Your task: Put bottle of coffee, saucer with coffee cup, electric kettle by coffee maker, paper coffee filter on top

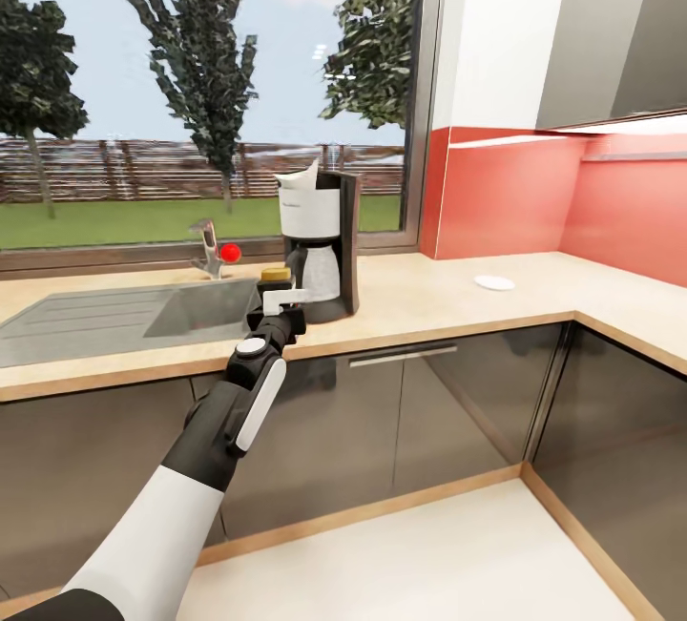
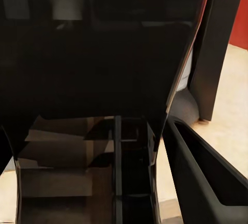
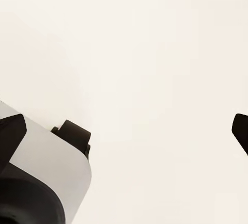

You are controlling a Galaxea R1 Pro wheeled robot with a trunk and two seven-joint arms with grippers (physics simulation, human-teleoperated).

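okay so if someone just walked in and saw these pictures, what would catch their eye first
Probably the coffee maker on the kitchen countertop before the big window, a paper coffee filter on top. The left gripper reaches in at the bottle of coffee beside it; a saucer lies farther right.

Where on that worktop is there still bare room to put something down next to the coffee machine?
The widest bare patch of countertop lies between the coffee maker and the saucer; more lies beyond the saucer toward the red corner. It is crowded on the sink side, where the yellow-capped bottle of coffee, the tap and the left pincer bunch together.
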